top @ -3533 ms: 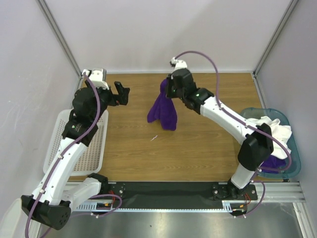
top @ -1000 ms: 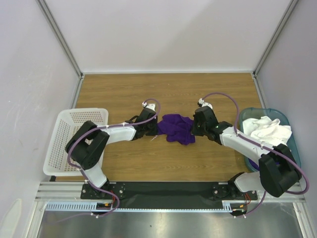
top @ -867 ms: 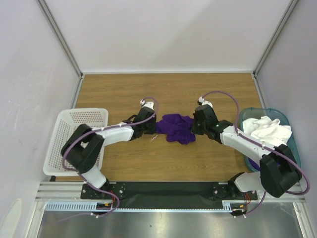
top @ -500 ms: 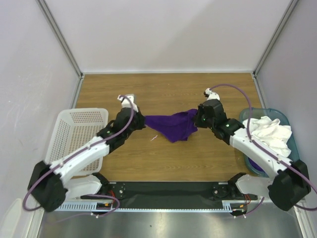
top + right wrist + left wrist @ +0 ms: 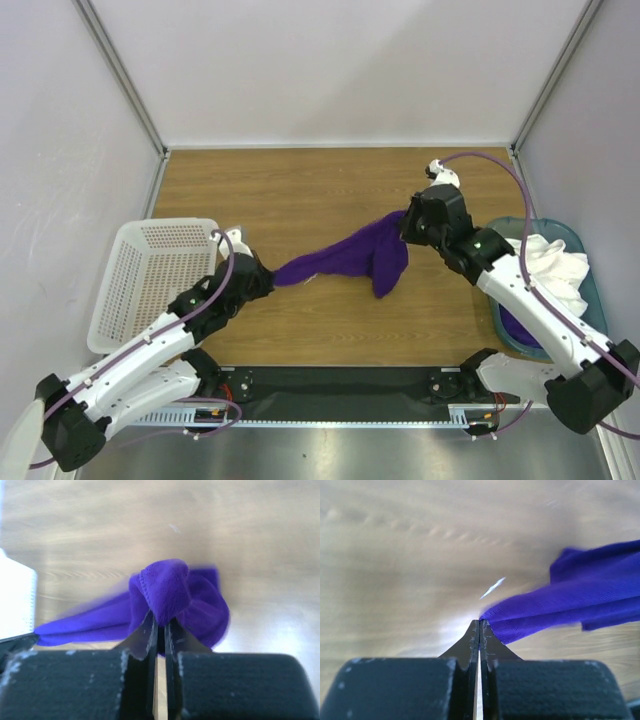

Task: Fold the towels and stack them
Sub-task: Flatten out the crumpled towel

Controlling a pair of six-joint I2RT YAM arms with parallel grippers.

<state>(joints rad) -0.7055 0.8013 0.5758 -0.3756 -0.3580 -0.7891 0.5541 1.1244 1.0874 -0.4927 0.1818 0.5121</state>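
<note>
A deep-purple towel (image 5: 345,257) hangs stretched above the wooden table between both arms. My left gripper (image 5: 268,279) is shut on its left corner, the jaw tips pinching the cloth (image 5: 545,612) at their very end (image 5: 480,622). My right gripper (image 5: 404,228) is shut on a bunched fold at the towel's right end (image 5: 167,592), with a flap drooping below it (image 5: 387,272). A large white towel (image 5: 550,265) lies crumpled in the teal bin (image 5: 592,335) at the right, with more purple cloth (image 5: 520,325) under it.
A white perforated basket (image 5: 150,275) stands at the left edge of the table. A small white scrap (image 5: 312,277) lies on the wood below the stretched towel. Grey walls and metal posts close in the table on three sides.
Both grippers have pulled apart with the purple towel, the left toward the near left, the right up and to the far right. The towel went from a crumpled heap to a taut band.
</note>
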